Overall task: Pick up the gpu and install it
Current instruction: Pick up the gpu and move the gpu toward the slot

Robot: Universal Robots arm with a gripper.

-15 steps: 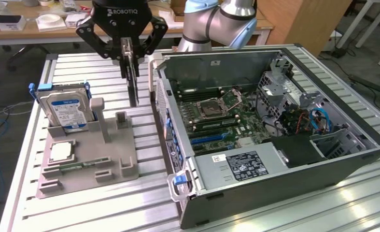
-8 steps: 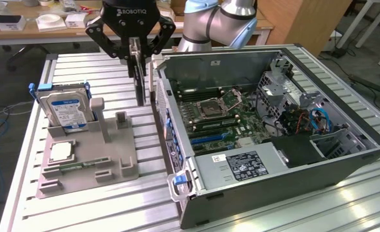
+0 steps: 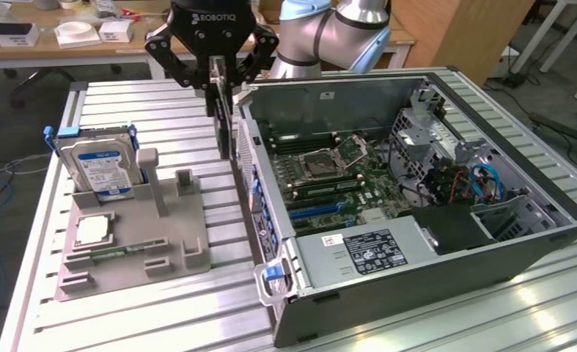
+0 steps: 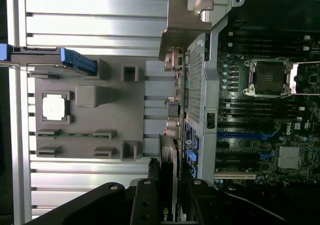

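Observation:
The gpu (image 3: pixel 226 125) is a thin dark card seen edge-on. It hangs upright above the slatted table, in the gap between the grey fixture and the open computer case (image 3: pixel 523 242). My gripper (image 3: pixel 215 82) is shut on its upper end, well above the table. In the wrist view the gpu (image 4: pixel 169 152) runs away from the gripper (image 4: pixel 167 207), its metal bracket (image 4: pixel 182 27) at the far end beside the case's rear wall. The motherboard (image 3: pixel 332 176) with its blue slots (image 3: pixel 317 210) lies inside the case, to the exterior view's right of the card.
A grey fixture (image 3: pixel 166 242) on the exterior view's left holds an upright silver hard drive (image 3: pixel 100 167), a processor chip (image 3: pixel 92 229) and a green memory stick (image 3: pixel 122 250). A power supply (image 3: pixel 366 253) fills the case's near corner. A cluttered bench (image 3: pixel 63 40) stands behind.

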